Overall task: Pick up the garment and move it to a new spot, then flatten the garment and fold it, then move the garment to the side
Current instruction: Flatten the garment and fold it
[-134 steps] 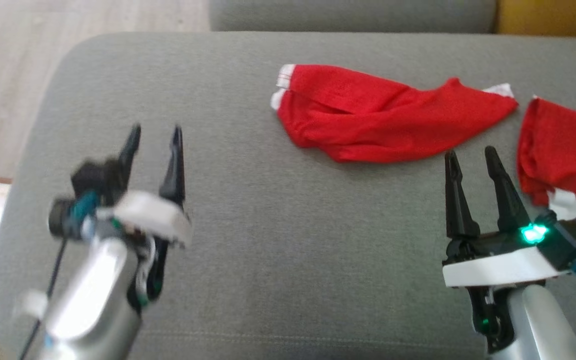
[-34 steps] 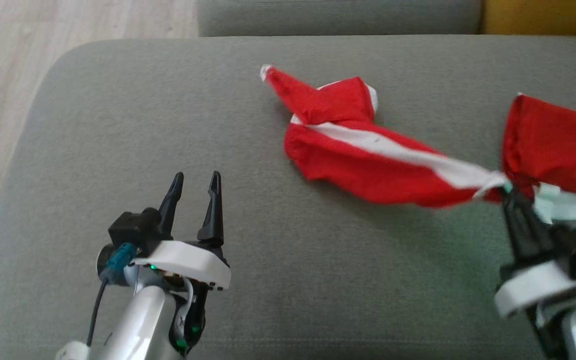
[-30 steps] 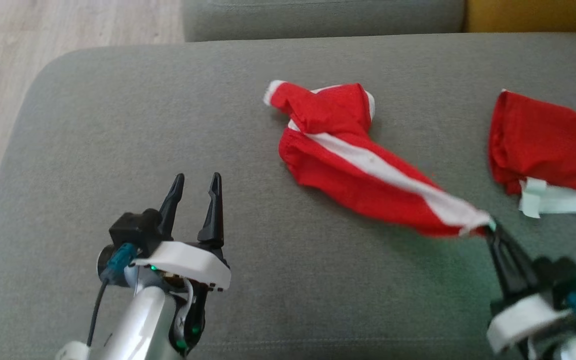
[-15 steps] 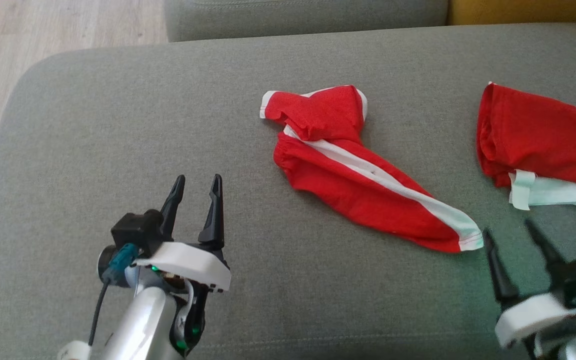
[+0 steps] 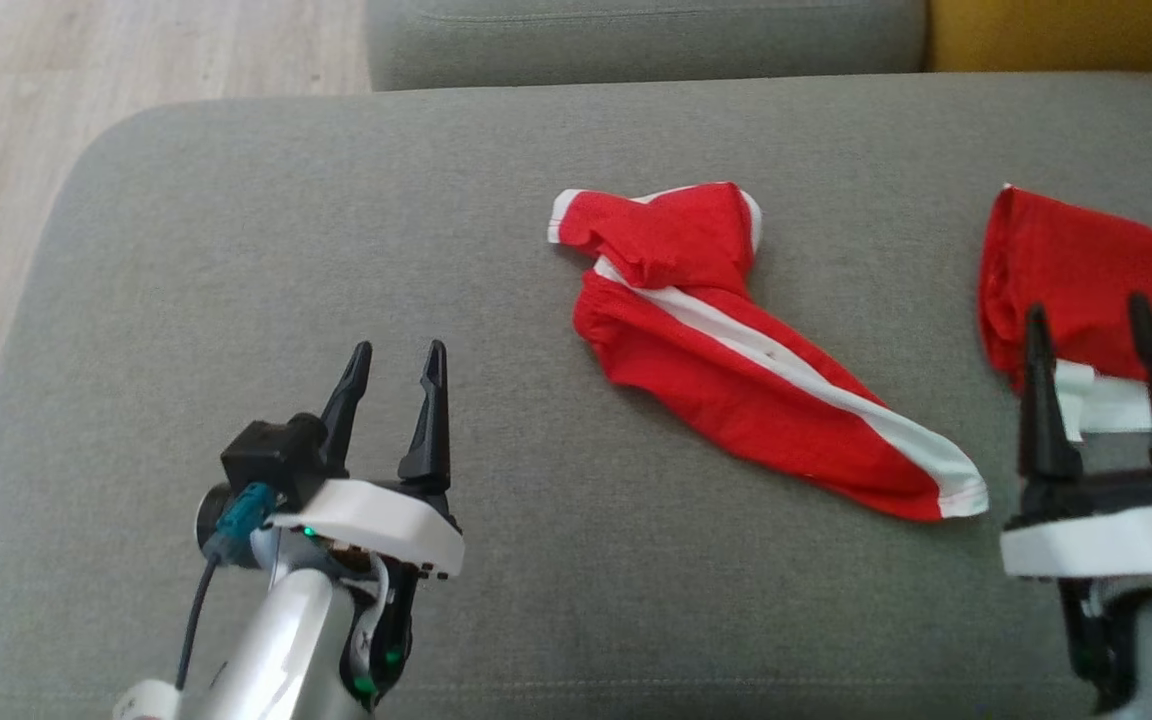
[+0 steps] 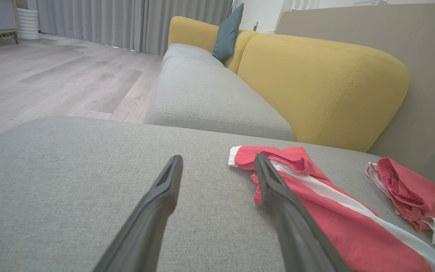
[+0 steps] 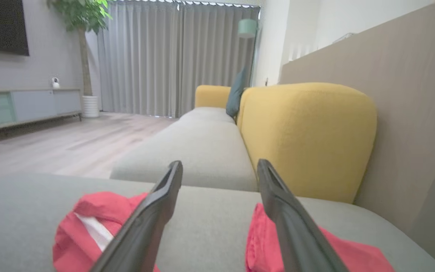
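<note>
**Garments: two, both red.**
- The striped garment [image 5: 736,350] has a white stripe along its length and a white hem. It lies crumpled and slantwise near the middle of the grey cushion [image 5: 286,250], and nothing holds it.
- The second red garment [image 5: 1086,250] lies right of the striped garment and apart from it, with a pale strip at its near edge.

**Claws: two, both empty.**
- The left claw [image 5: 398,347] has its fingers spread. It sits left of the striped garment, nearer the robot and well apart from it.
- The right claw [image 5: 1088,306] has its fingers spread. It sits just right of the striped garment's hem end without touching it (in the head view its tips overlap the second red garment).

**Surface.** The grey cushion is one woven fabric piece with a rounded corner far left of the striped garment. A further grey seat [image 5: 636,40] lies beyond the garment.

**Room, all beyond the striped garment.**
- Yellow backrests [image 6: 315,87]: two.
- Teal pillow [image 6: 227,32]: one.
- Pale wood floor [image 5: 86,60].
- Grey curtains [image 7: 145,56].
- Potted plant [image 7: 81,15]: one.
- Low cabinet [image 7: 21,105]: one.
- Floor lamp [image 7: 247,28]: one.
</note>
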